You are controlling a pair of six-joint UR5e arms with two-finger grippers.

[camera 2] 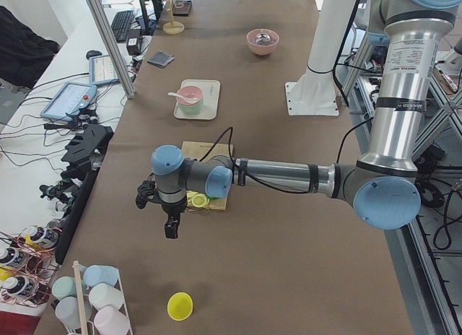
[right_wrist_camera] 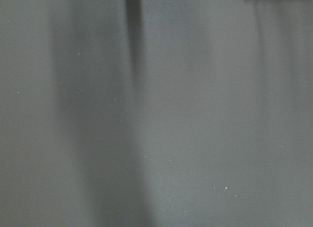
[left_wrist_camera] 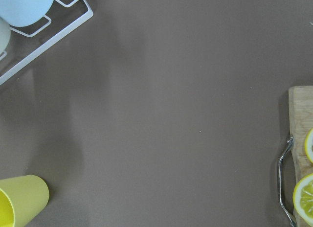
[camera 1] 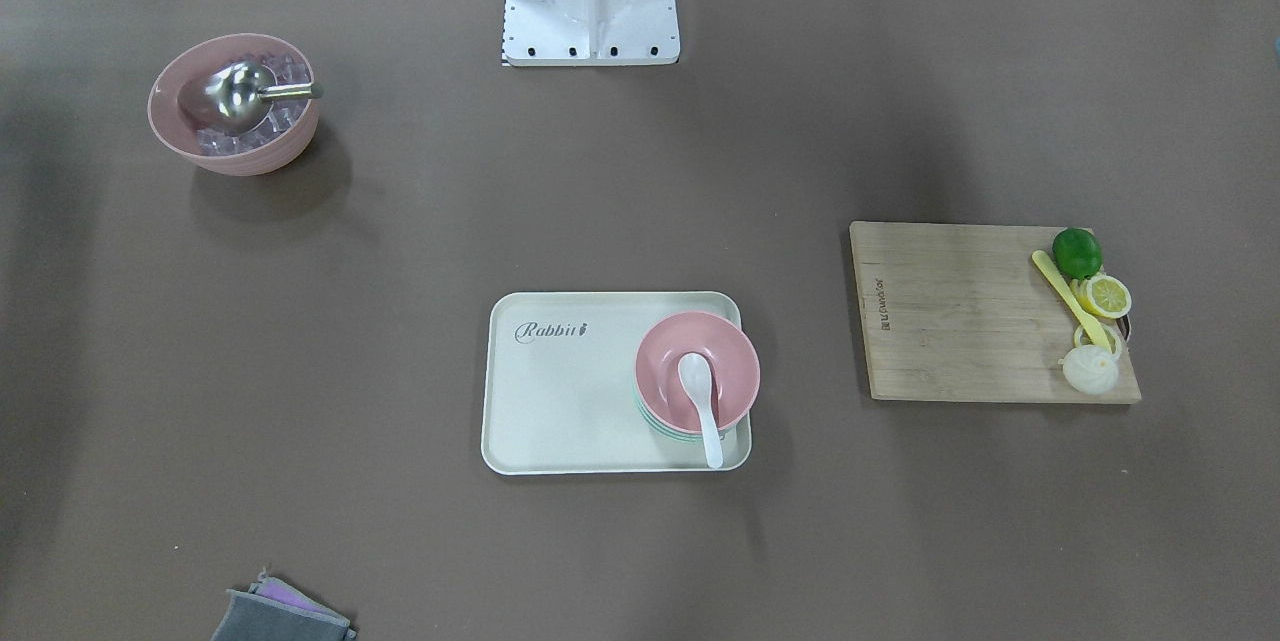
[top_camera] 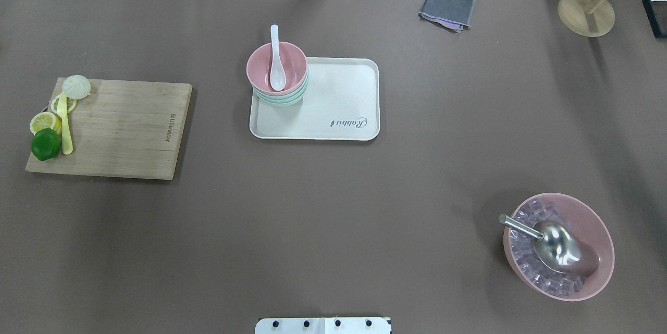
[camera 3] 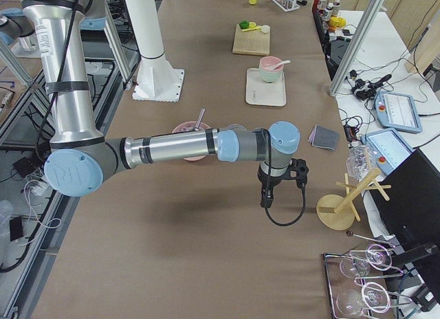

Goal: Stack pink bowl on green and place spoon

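The plain pink bowl (camera 1: 728, 361) sits nested on top of the mint-green bowl stack (camera 1: 656, 424) at one end of the cream tray (camera 1: 560, 391). The white spoon (camera 1: 700, 393) lies in the pink bowl, its handle sticking out over the rim. The stack also shows in the overhead view (top_camera: 284, 99). Both grippers are far from the tray and show only in the side views. The left gripper (camera 2: 148, 199) hangs past the cutting board at the table's left end. The right gripper (camera 3: 297, 172) hangs near the wooden stand at the right end. I cannot tell whether either is open or shut.
A pink bowl of ice cubes with a steel scoop (top_camera: 599, 271) stands on the robot's right. A wooden cutting board (top_camera: 125, 125) holds a lime, lemon slices, an onion and a yellow utensil. There are also a grey cloth (top_camera: 448, 5), a wooden stand (top_camera: 586, 11), a yellow cup (left_wrist_camera: 22, 200) and a cup rack (left_wrist_camera: 54, 29).
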